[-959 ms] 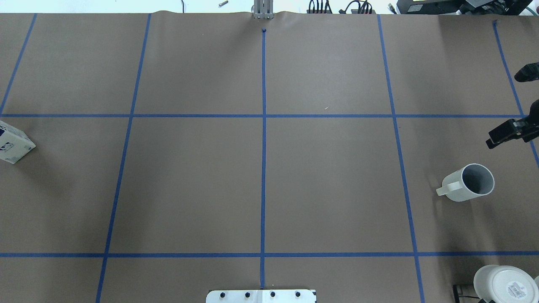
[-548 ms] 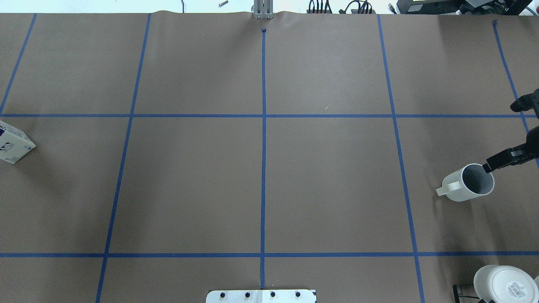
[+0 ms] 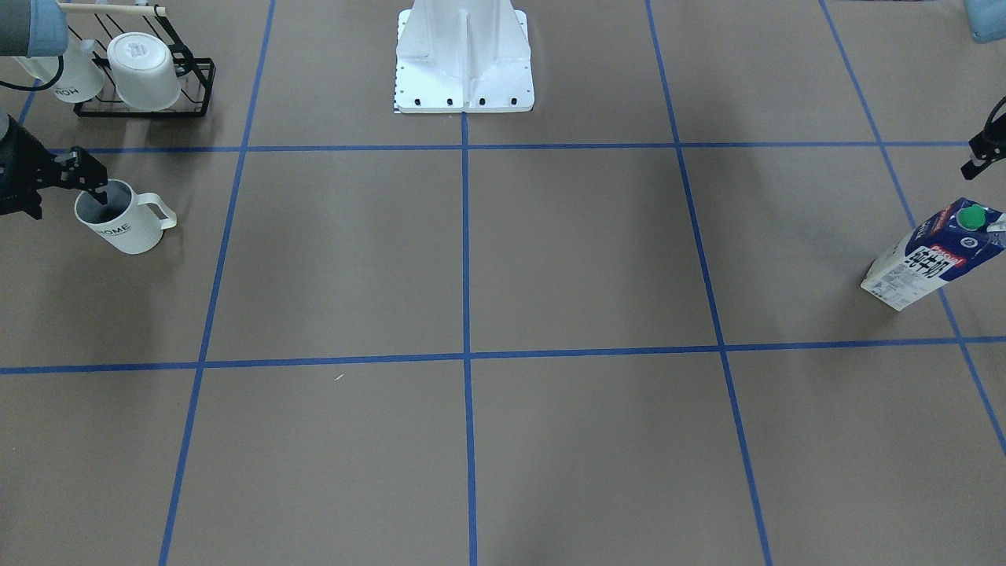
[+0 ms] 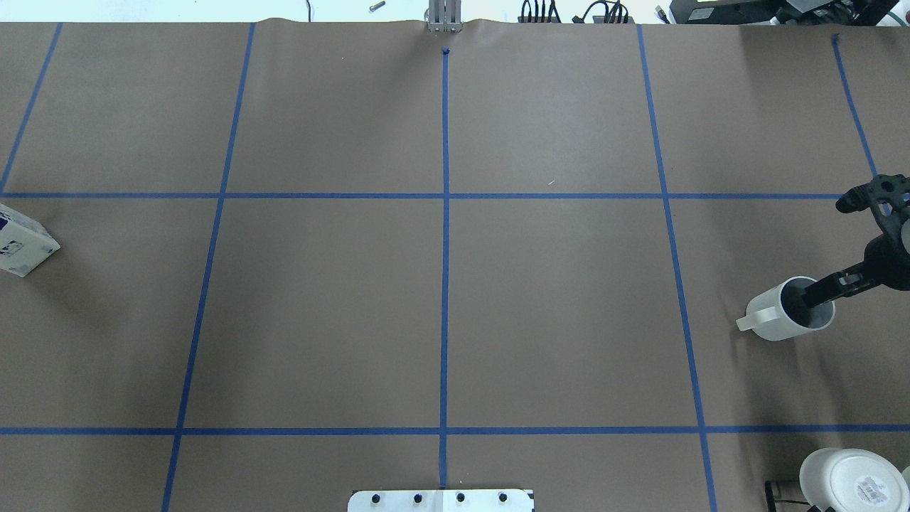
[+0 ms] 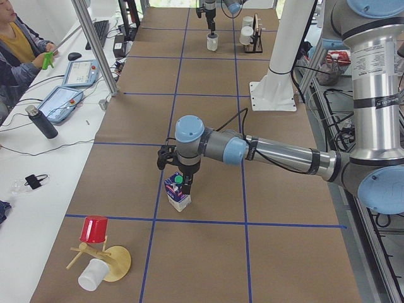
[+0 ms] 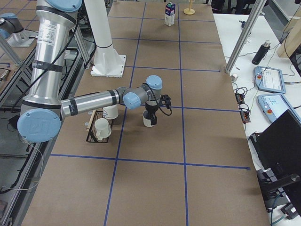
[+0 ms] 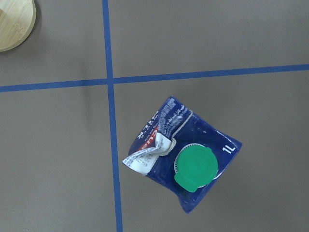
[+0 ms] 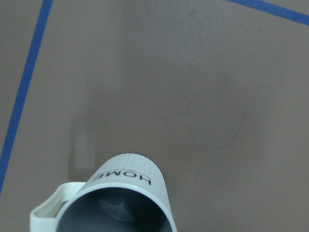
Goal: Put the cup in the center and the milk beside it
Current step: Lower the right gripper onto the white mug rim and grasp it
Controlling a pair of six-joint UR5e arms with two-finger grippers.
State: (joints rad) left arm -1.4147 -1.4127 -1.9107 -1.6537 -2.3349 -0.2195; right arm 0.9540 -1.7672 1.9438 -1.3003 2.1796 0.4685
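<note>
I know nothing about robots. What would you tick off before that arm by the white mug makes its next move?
1. White HOME-lettered mug upright: ok.
2. One of the right gripper's fingers inside the mug's rim: ok.
3. Right fingers shut on the mug's wall: not ok, open.
4. Central blue tape crossing free of objects: ok.
5. Dark-blue and white milk carton upright, green cap on: ok.
6. Left gripper's fingers open above the carton: cannot tell.
</note>
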